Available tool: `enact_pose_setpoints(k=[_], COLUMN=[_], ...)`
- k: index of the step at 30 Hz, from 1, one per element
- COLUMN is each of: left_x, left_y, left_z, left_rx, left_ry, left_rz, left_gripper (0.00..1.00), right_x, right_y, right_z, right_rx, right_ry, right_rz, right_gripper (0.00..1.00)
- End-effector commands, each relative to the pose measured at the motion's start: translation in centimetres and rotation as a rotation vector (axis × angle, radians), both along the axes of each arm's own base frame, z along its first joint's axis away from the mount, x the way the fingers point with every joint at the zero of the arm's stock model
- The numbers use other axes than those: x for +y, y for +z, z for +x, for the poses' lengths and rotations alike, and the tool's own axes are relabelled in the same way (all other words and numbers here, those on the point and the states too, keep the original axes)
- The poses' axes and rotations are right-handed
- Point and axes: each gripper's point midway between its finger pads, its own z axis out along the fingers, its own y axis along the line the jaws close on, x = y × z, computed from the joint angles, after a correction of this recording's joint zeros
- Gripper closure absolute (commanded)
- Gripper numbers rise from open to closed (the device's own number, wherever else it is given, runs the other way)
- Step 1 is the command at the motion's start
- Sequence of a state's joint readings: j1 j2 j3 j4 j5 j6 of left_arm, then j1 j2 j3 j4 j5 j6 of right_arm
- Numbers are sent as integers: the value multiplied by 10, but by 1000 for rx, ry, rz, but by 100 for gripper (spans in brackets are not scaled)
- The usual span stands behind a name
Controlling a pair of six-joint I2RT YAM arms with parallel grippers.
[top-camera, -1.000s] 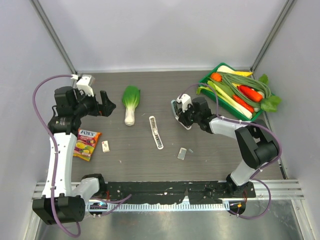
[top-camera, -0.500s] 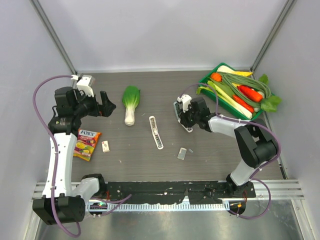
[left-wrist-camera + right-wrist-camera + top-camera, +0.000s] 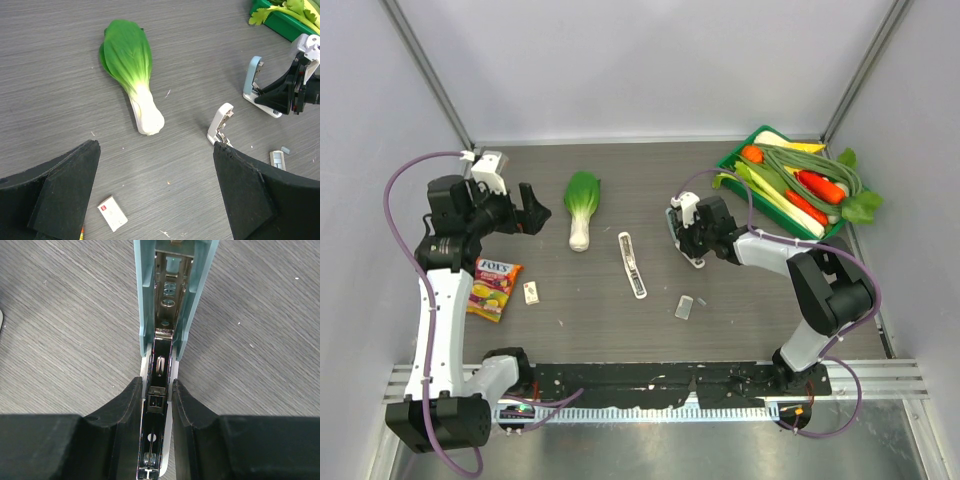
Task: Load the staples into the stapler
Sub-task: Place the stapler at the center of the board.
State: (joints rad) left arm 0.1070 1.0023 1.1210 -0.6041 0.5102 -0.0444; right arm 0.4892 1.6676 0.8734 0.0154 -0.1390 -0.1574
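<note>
The white stapler (image 3: 632,265) (image 3: 220,121) lies open mid-table with its top arm raised, with no gripper touching it. The staples box (image 3: 531,292) (image 3: 112,213) lies left of it, below my left gripper (image 3: 532,212) (image 3: 155,146), which hangs open and empty beside the bok choy. Right of the white stapler, my right gripper (image 3: 688,240) (image 3: 157,385) is shut on the base of a second, pale blue stapler (image 3: 144,300) (image 3: 251,75). That stapler's lid is flipped open away from the fingers, baring the metal channel.
A bok choy (image 3: 582,205) lies at the back left of the middle. A snack bag (image 3: 493,287) sits at the left edge. A green tray (image 3: 728,158) of vegetables stands at the back right. A small grey piece (image 3: 685,307) lies near the front.
My right gripper has shifted slightly with the pale blue stapler still held. The left arm and the other objects have not moved.
</note>
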Motion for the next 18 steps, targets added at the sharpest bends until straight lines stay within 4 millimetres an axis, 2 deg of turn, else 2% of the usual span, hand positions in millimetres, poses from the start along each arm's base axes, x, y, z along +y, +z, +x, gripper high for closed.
enact_pose_setpoints(k=[1, 8, 15, 18], left_x=[0, 3, 3, 3], left_y=[6, 7, 5, 6], left_z=[-2, -2, -1, -2], left_rx=[-35, -39, -38, -41], left_ry=[-4, 4, 4, 4], left_rz=[7, 11, 10, 10], left_gripper=[0, 0, 0, 0], right_x=[7, 10, 8, 8], right_y=[17, 17, 17, 17], right_z=[11, 4, -1, -4], right_rx=[-44, -40, -39, -39], right_ry=[-13, -1, -7, -3], right_rz=[18, 13, 18, 21], right_gripper=[91, 85, 75, 74])
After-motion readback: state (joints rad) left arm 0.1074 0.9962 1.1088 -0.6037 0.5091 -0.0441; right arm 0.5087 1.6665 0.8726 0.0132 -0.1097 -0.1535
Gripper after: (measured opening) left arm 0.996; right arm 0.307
